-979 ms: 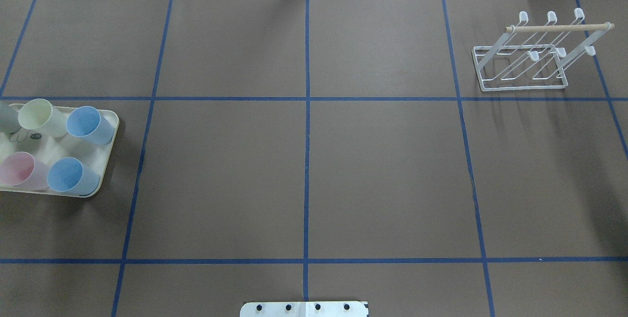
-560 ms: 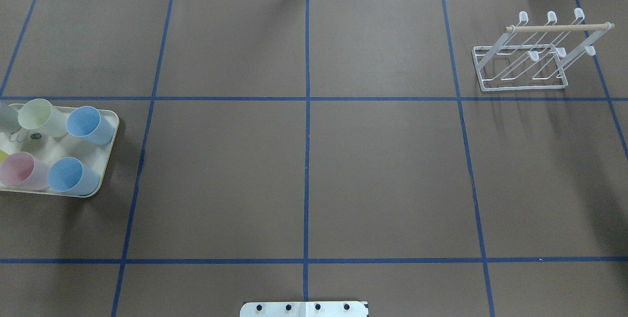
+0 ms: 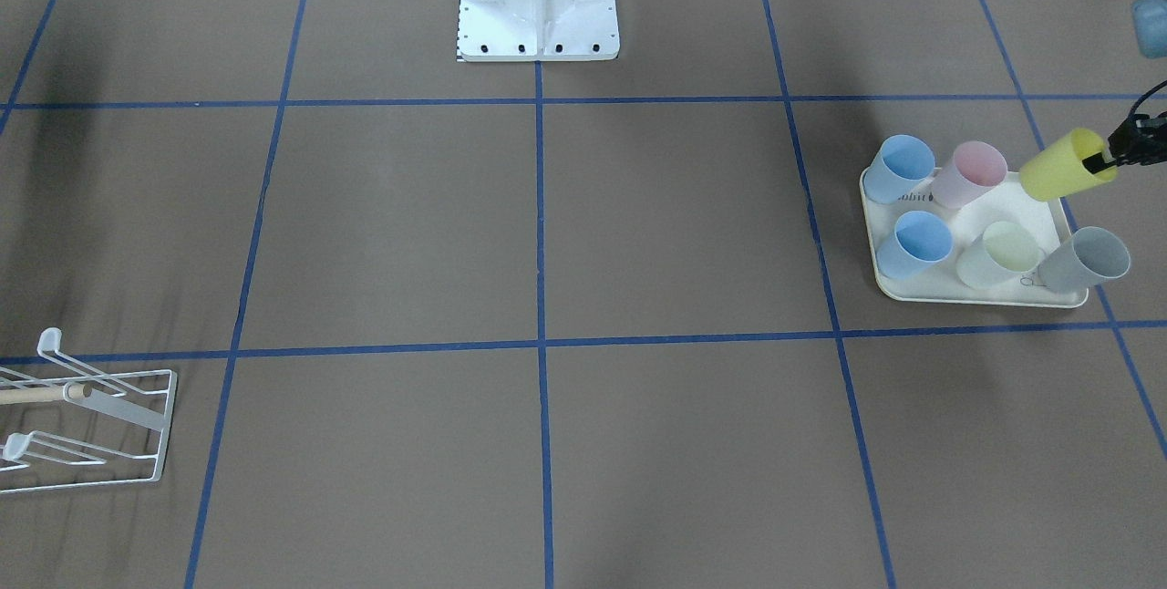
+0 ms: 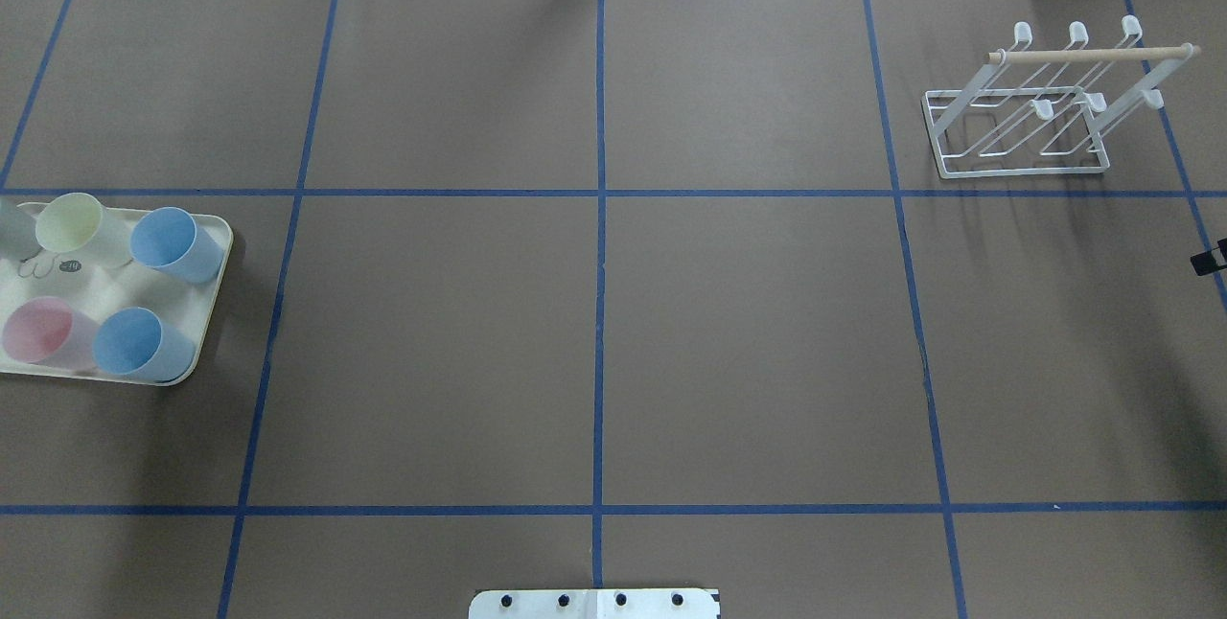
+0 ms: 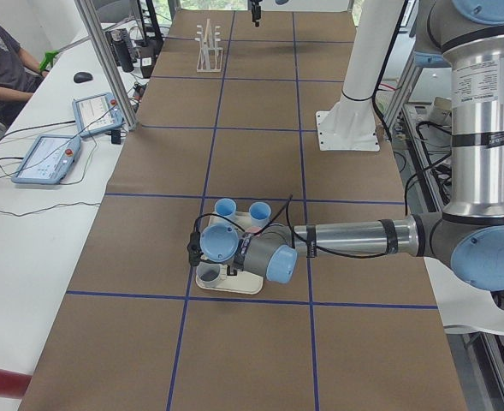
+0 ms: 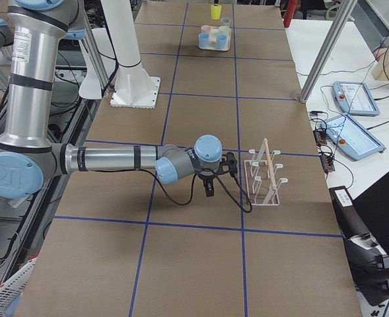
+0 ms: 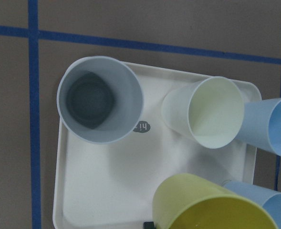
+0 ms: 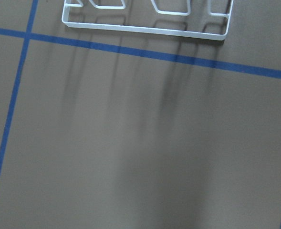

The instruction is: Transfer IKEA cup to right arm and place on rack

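Six cups, one tray, one rack: the yellow cup (image 3: pixel 1058 171) hangs tilted above a corner of the tray (image 3: pixel 966 295), while two blue cups (image 3: pixel 901 168) (image 3: pixel 919 242), a pink cup (image 3: pixel 971 171), a cream cup (image 3: pixel 1001 253) and a grey cup (image 3: pixel 1085 259) stand upright on it. The left arm reaches out low and level, the left gripper (image 3: pixel 1105 160) clamped on the yellow cup's rim. The right arm is likewise level, the right gripper (image 6: pixel 209 188) pointing down just beside the rack (image 6: pixel 263 175) without touching it; its finger spacing cannot be told. The rack stands well apart from the tray, at the table's (image 4: pixel 748 341) opposite end.
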Robot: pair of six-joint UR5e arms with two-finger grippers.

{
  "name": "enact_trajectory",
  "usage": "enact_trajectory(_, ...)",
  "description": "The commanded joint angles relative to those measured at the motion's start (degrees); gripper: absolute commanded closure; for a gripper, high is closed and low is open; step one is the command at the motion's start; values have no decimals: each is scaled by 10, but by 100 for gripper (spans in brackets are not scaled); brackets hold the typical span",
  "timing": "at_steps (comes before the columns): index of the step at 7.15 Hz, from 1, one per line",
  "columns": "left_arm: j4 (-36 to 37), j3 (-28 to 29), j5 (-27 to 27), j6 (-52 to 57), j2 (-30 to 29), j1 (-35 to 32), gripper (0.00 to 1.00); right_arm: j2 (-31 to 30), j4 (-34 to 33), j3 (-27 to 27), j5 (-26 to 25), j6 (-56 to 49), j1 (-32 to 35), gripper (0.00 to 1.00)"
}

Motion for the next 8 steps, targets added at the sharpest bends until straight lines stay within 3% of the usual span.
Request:
enact_trajectory(1,-2,-63,-1,-157,-30,-2,100,34,39,0,-1,114,-35,1)
enact_trajectory(4,-4,-110,0,-403,-148,98,100,108,127,-1,-12,292,-81,1)
enact_trajectory(6,-4,-109,10,-493,-215,158,100,178,157,2,-37,408,-125,1)
enact_trajectory(8,-7,-109,80,-604,-293,236,100,246,158,4,-46,517,-175,1)
